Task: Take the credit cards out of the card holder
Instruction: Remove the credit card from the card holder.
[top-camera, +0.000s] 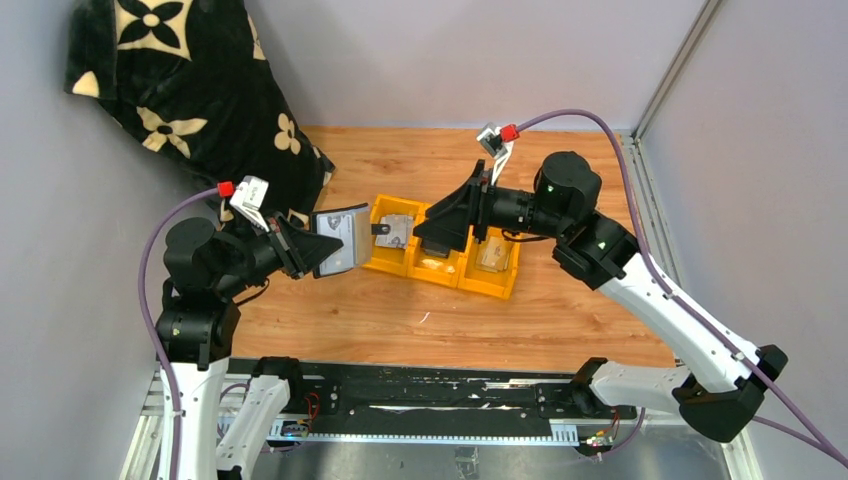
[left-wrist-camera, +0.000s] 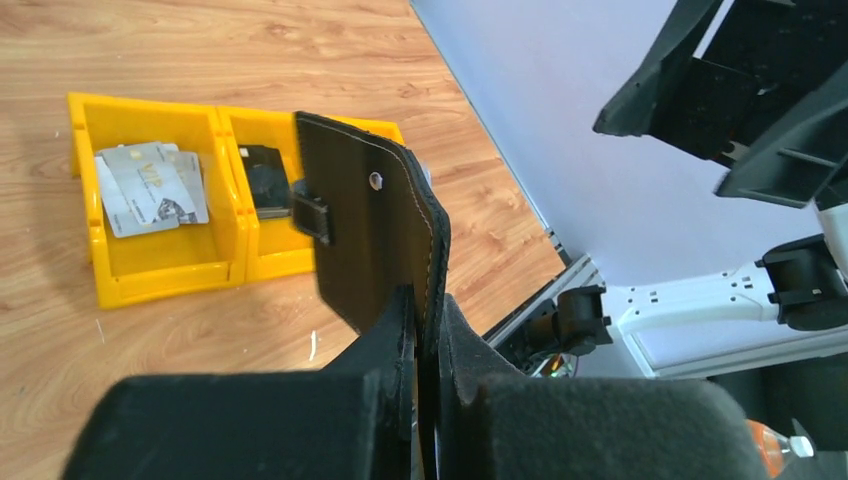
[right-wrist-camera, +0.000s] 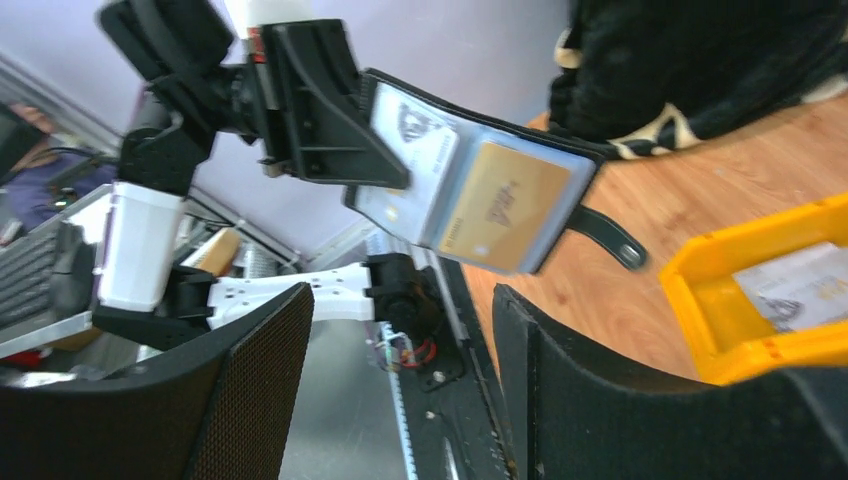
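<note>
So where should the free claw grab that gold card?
Pinch the gold card by an edge, across its flat faces. The left claw holds the card holder open facing the right claw, so come straight from there. Pocket mouth unclear.

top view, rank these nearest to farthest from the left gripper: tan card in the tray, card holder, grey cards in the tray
1. card holder: clamped in the left gripper itself, held open just to its right.
2. grey cards: in the left compartment of the tray, just beyond the holder.
3. tan card: in the tray's right compartment, at its far end.
</note>
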